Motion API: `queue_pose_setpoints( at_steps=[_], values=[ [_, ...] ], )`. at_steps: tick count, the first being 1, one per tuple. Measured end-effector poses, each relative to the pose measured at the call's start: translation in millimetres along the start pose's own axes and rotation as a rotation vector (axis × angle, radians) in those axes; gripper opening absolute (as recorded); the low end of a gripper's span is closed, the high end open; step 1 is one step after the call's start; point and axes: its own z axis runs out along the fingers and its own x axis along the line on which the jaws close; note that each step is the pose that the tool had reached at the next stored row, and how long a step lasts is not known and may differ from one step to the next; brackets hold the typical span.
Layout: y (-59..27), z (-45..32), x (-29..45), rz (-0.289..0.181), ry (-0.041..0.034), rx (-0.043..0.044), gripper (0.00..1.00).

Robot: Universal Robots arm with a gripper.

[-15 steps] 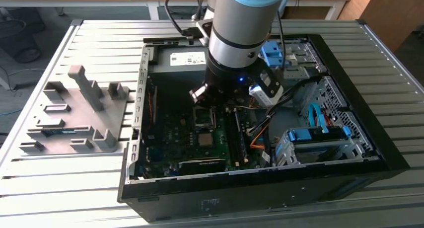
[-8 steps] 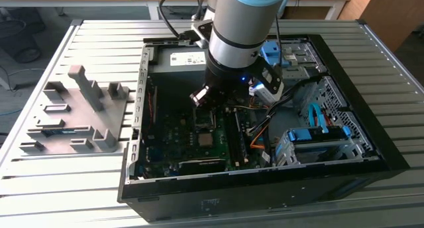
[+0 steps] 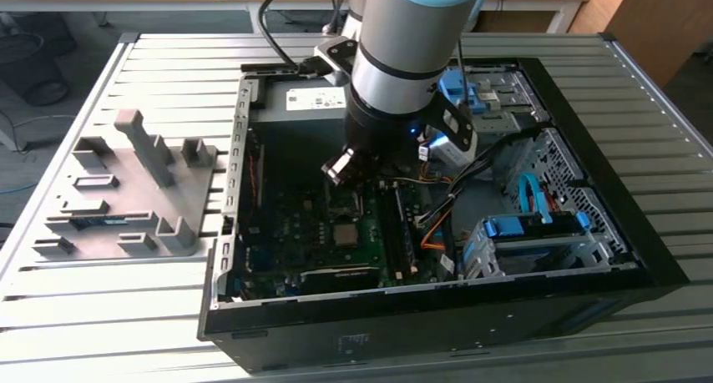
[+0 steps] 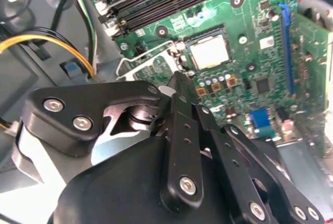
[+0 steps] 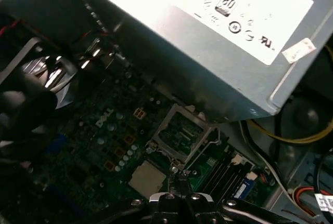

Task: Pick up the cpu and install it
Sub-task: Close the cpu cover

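One cpu (image 4: 209,51) already lies in its motherboard socket with the retention frame (image 5: 179,130) flipped up, while the hand (image 4: 177,86), fingers pressed together and empty, hovers just above, so any descent should stay slow and square.

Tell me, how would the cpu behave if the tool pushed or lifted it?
The cpu looks flat and rigid, so probably stiff and light. Its smooth metal top may be slippery. It lies low in the socket, so it likely cannot tip or roll.
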Motion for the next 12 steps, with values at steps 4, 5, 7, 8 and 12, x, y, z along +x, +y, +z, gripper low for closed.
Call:
queue_pose_setpoints(
  at_steps=[4, 5, 7, 8, 12],
  values=[
    [0.0, 0.1, 0.1, -0.026, 0.0082, 0.0070, 0.10],
    [0.0, 0.1, 0.1, -0.026, 0.0083, 0.0070, 0.10],
    [0.0, 0.1, 0.0, -0.026, 0.0083, 0.0070, 0.10],
    [0.0, 0.1, 0.0, -0.026, 0.0083, 0.0070, 0.10],
    [0.2, 0.4, 0.3, -0.029, -0.0233, 0.0333, 0.10]
  ],
)
